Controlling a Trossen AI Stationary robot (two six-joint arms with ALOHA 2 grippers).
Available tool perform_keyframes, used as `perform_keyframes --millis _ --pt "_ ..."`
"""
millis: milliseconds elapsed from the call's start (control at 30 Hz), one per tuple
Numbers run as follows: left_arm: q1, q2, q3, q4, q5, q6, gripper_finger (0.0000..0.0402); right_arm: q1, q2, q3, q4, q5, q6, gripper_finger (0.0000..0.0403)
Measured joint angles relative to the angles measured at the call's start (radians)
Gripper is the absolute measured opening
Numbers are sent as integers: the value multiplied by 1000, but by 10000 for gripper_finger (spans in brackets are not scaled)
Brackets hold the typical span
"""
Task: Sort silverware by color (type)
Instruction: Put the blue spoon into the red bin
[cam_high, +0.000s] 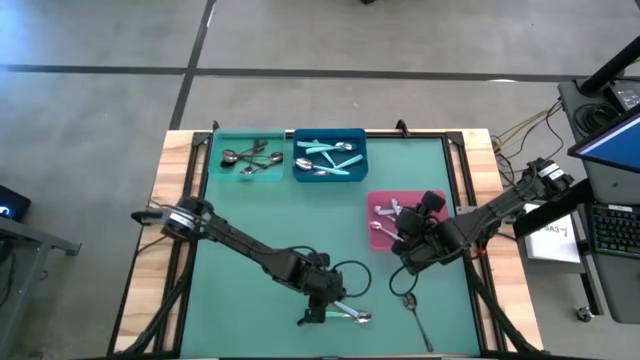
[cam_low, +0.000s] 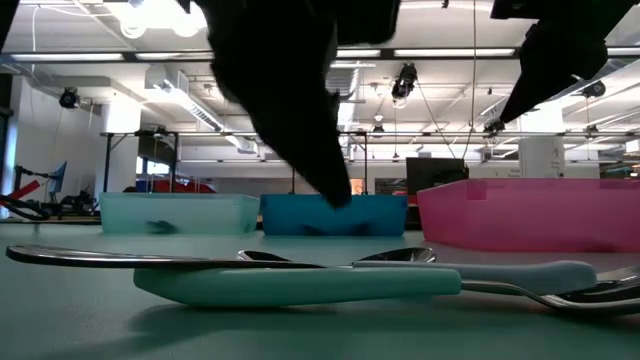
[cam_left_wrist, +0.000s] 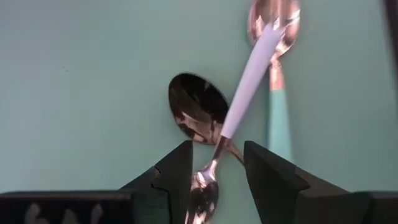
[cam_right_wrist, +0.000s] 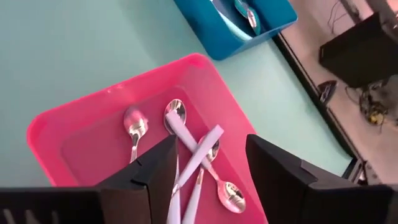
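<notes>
- Green matting covers the desk (cam_high: 240, 280), which carries three bins along its far and right side: a turquoise bin (cam_high: 245, 157), a blue bin (cam_high: 330, 155) and a pink bin (cam_high: 390, 220).
- Sorting is judged well advanced. The turquoise bin holds dark metal spoons, the blue bin holds turquoise-handled spoons, and the pink bin holds white-handled spoons (cam_right_wrist: 186, 165) with shiny bowls.
- Remaining work: a small cluster of loose spoons (cam_high: 345, 315) lies near the desk's front edge, and one single spoon (cam_high: 415, 315) lies apart, just in front of the pink bin.
- Right hand (cam_high: 410, 245) hangs above the pink bin, jaws partly spread and empty; the white-handled spoons lie in the bin directly below it.
- Left hand (cam_left_wrist: 214, 180) hangs over the loose cluster, jaws partly spread on either side of a white-handled spoon (cam_left_wrist: 249, 81); whether the fingers touch it cannot be told. That spoon crosses a dark spoon bowl (cam_left_wrist: 196, 115) and lies beside a turquoise-handled spoon (cam_left_wrist: 280, 121).
</notes>
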Motion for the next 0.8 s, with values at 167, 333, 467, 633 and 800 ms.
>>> perform_keyframes --millis 167,333,467,633,800 --pt "-8 57 0 30 1 51 127 0 0 0 3 -9 45 180" --pt "-11 78 7 59 2 112 127 0 0 0 4 -11 57 180" --pt "-11 102 10 63 0 95 127 0 0 0 4 -19 58 180" --pt "-11 124 13 56 -5 32 123 0 0 0 5 -25 59 180" --pt "-10 114 12 51 -3 17 90 0 0 0 5 -25 68 180"
